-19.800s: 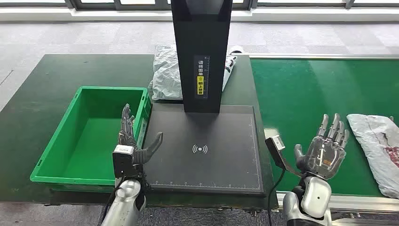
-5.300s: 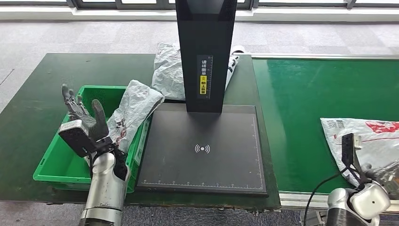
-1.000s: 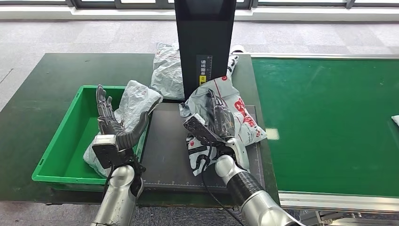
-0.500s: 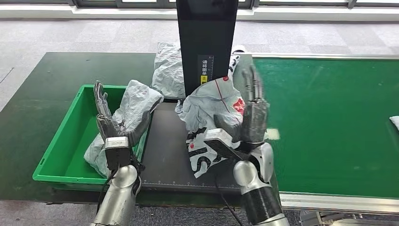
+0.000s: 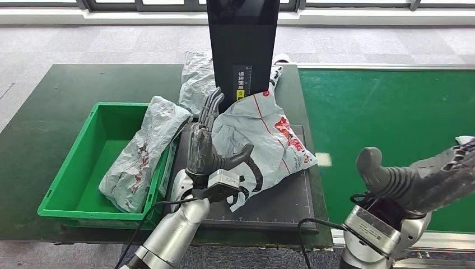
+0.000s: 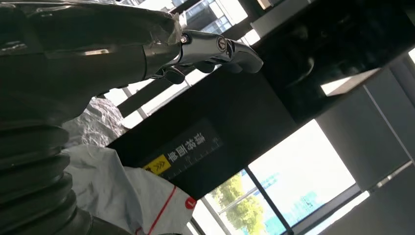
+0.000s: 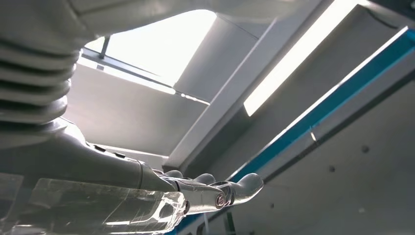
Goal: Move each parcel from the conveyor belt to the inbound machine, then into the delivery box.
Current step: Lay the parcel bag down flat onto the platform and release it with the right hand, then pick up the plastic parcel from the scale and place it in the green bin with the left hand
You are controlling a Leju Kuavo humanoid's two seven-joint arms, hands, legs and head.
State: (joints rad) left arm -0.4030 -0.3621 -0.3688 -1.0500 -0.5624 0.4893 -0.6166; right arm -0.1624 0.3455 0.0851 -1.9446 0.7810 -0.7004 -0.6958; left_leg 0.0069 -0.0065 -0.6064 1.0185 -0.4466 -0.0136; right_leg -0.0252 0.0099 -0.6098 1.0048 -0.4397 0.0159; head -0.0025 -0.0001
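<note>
Red-print parcel (image 5: 263, 140) lies on scanner pad (image 5: 291, 204) w/ left hand (image 5: 204, 151) raised above its left edge, fingers spread, holding nothing; right hand (image 5: 420, 176) off pad's right, fingers apart, empty.

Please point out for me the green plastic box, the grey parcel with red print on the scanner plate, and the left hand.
green plastic box (image 5: 63, 178): head view, on its left wall.
grey parcel with red print (image 5: 268, 139): head view, on its middle.
left hand (image 5: 203, 151): head view, on its palm.

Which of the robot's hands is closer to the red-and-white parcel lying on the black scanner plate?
The left. The left hand is raised above the red-and-white parcel, at its edge nearer the bin. The right hand is off over the green conveyor belt, apart from it.
</note>
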